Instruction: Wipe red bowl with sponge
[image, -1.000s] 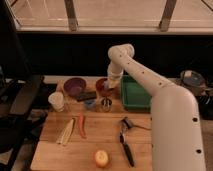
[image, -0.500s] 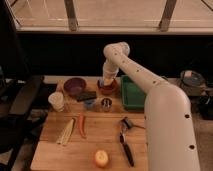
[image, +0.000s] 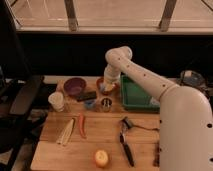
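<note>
About as high as in the earlier frame, my gripper (image: 107, 85) sat over the red bowl (image: 115, 89), fingers clamped on the sponge (image: 105, 89), bowl at the rear of the wooden board (image: 100, 136), between purple bowl (image: 74, 86) and green tray (image: 137, 95), blue cup (image: 90, 104) near its front.

Dim, warm light falls from above onto the pale wooden tabletop (image: 102, 136); the wall (image: 60, 56) behind is nearly black (everything looks soft). The white robot arm (image: 142, 76) glows brightest, its gripper (image: 107, 86) dimmer, over the small round orange-red bowl (image: 116, 90).
</note>
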